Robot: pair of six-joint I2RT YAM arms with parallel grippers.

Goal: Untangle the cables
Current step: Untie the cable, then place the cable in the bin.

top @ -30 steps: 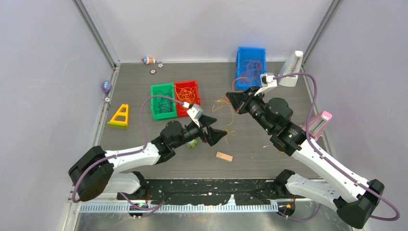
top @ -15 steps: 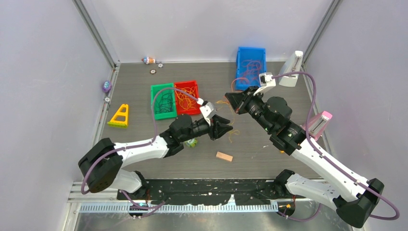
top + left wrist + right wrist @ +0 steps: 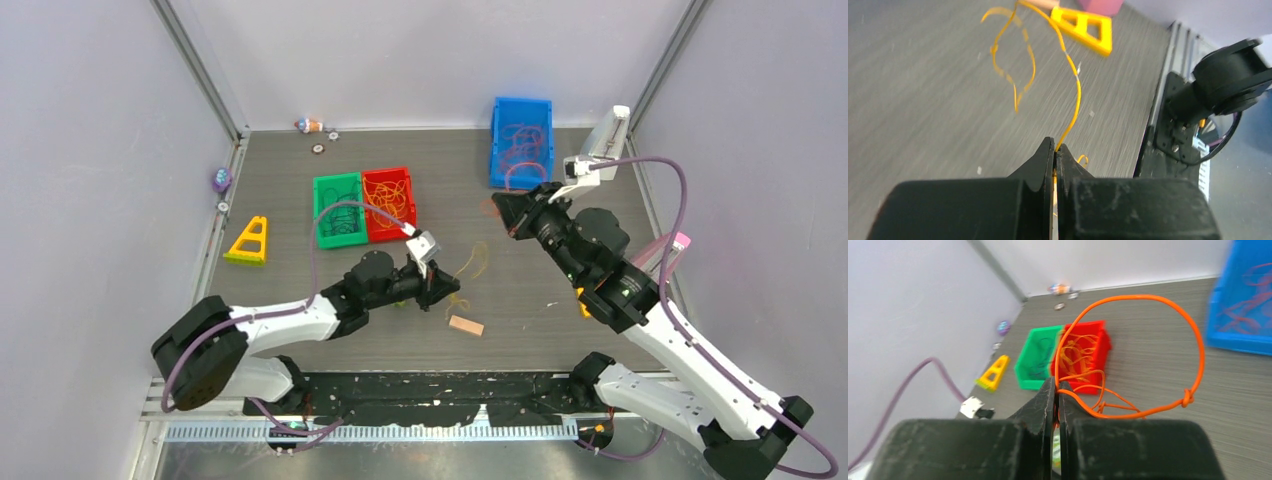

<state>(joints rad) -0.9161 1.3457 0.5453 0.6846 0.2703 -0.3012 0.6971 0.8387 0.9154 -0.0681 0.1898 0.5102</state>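
Since the top view takes in both arms, starting there: the left gripper sits low over the table with its jaws looking pinched together. A yellow-orange cable curls off its tips toward 1 o'clock. The right gripper is well apart from it, further out at 1 o'clock, near the blue bin. Whatever it holds is too thin to make out from up here.

Left wrist view: jaws shut tight on the yellow-orange cable. It comes out between the tips, climbs to 12 o'clock, then flops over to 11 in a loose curl. The table behind is blurred.

Right wrist view: jaws clamped together on an orange loop. It rises from the tips, arcs over the top and comes down at 3 o'clock to a small knot, with a few strands running back toward the jaws. Can't tell if it joins the yellow one.

Versus half a second ago: the left gripper has dropped back toward 7 o'clock, and its fingers looked wider apart then. The right gripper has only edged slightly toward 3 o'clock, and the gap between the two has grown. The bunch of strands that lay between them is down to that one yellow curl.
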